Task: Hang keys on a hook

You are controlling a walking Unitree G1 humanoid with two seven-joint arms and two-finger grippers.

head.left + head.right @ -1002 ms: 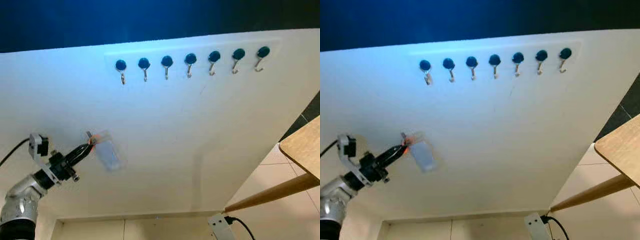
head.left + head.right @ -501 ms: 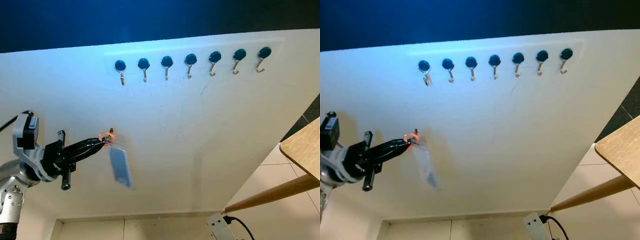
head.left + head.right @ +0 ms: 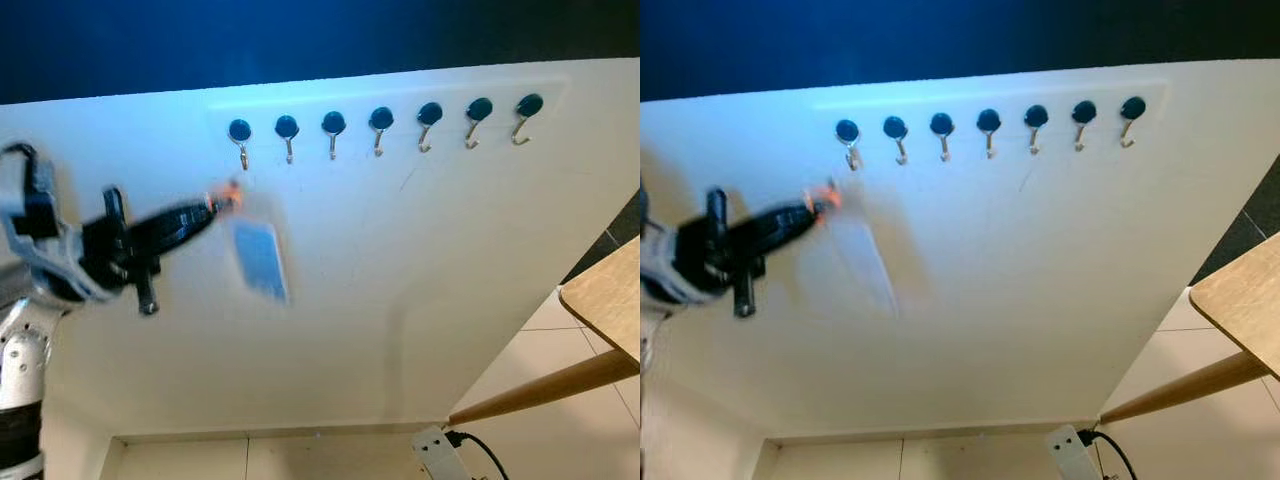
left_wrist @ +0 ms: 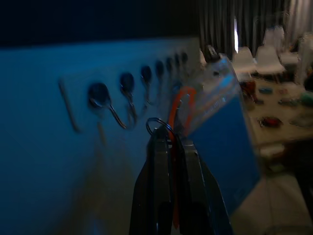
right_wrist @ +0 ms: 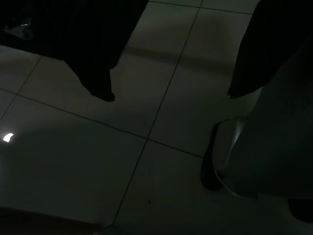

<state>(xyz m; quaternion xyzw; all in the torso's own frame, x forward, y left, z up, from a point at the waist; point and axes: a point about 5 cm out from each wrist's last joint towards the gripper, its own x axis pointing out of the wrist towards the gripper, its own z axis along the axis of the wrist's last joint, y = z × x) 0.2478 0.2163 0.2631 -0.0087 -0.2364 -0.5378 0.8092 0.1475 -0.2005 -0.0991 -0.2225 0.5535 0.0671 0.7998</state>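
- On the far left, the left gripper (image 3: 205, 210) is up by the white board (image 3: 420, 280), fingers pressed together on the key ring (image 4: 157, 126), tips aimed up and across at the hook row.
- The keys (image 3: 232, 193) sit pinched at the fingertips, just below and a touch left of the first hook (image 3: 241, 137). Close, but not touching it.
- Under the ring hangs a clear blue tag (image 3: 260, 258) on an orange loop (image 4: 180, 105), blurred in both eye views, so my read is that it's swinging.
- In the left wrist view the ring stands above the fingertips with the first hook's curl just beyond it. That looks like a decent line-up.
- To do this well, I'd say: let the tag settle, bring the open part of the ring over the hook tip, then lower so the ring drops into the curl before letting go.
- The risk, as I judge it, is the swinging tag knocking the ring off line, or the ring catching the blue cap instead of the wire.
- Moving right, six more hooks (image 3: 380, 125) run along the top of the board, all bare.
- Far right, a wooden table (image 3: 610, 295) edge and leg, with a power strip (image 3: 440, 452) on the floor below.
- The right gripper (image 5: 168, 93) hangs idle over dark floor tiles, fingers spread apart.
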